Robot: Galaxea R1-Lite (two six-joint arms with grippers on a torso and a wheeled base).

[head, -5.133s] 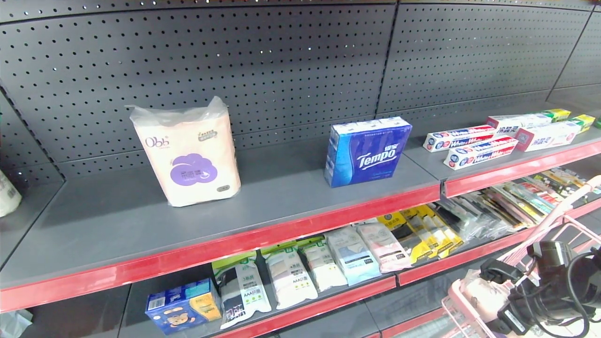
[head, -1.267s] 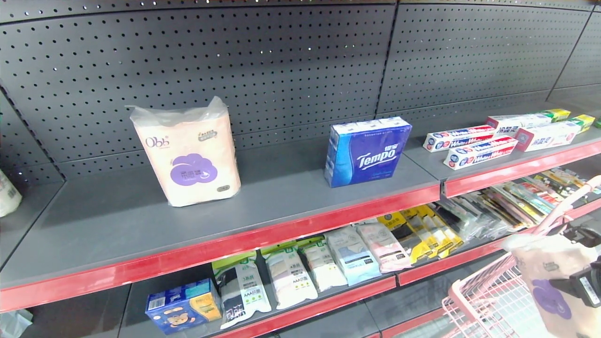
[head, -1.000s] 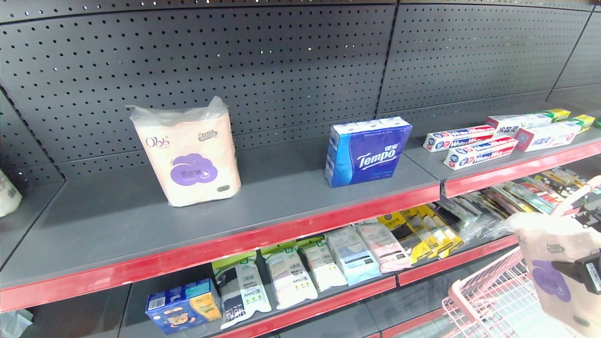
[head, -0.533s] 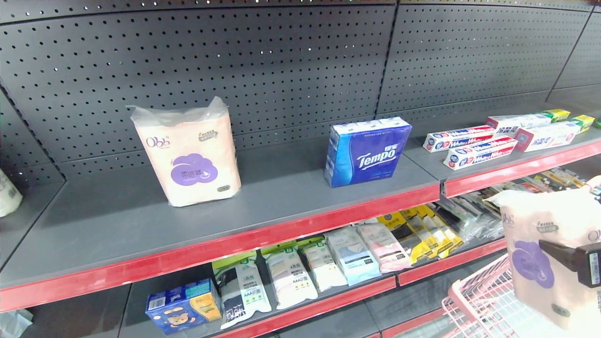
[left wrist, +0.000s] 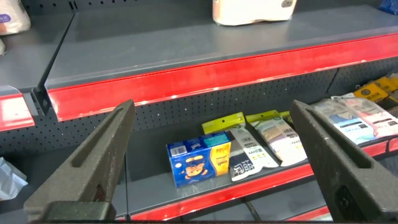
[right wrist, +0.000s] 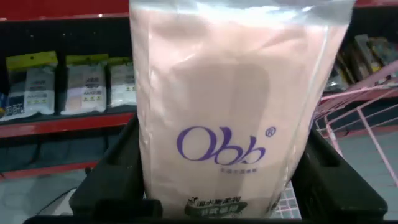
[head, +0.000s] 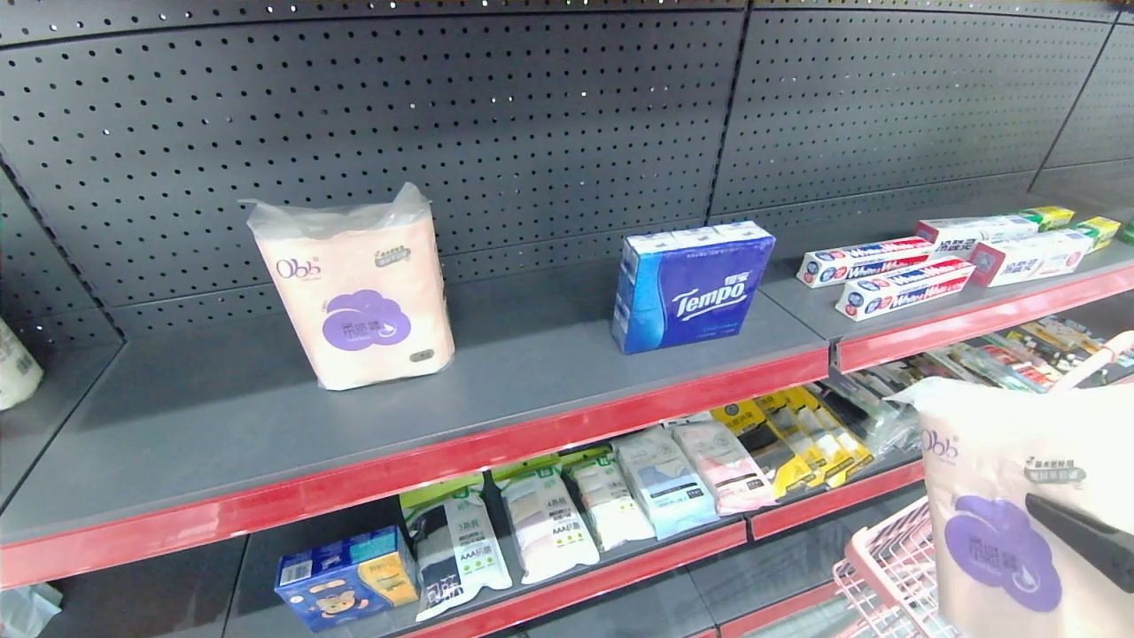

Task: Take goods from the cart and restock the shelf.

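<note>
Right claw grips the pink tissue pack, which you've raised from the cart at the frame's lower right, larger and further left than a second ago. The pick looks done; shelf placement remains. Frame edges crop the pack, and it hides all but one claw finger.

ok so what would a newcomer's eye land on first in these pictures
First, the big pink tissue pack at the lower right of the head view, clamped between the jaws of the right gripper, next to the pink cart. Then its twin pack, standing upright on the grey shelf. A blue tissue pack stands to the twin's right, with bare shelf between them.
</note>
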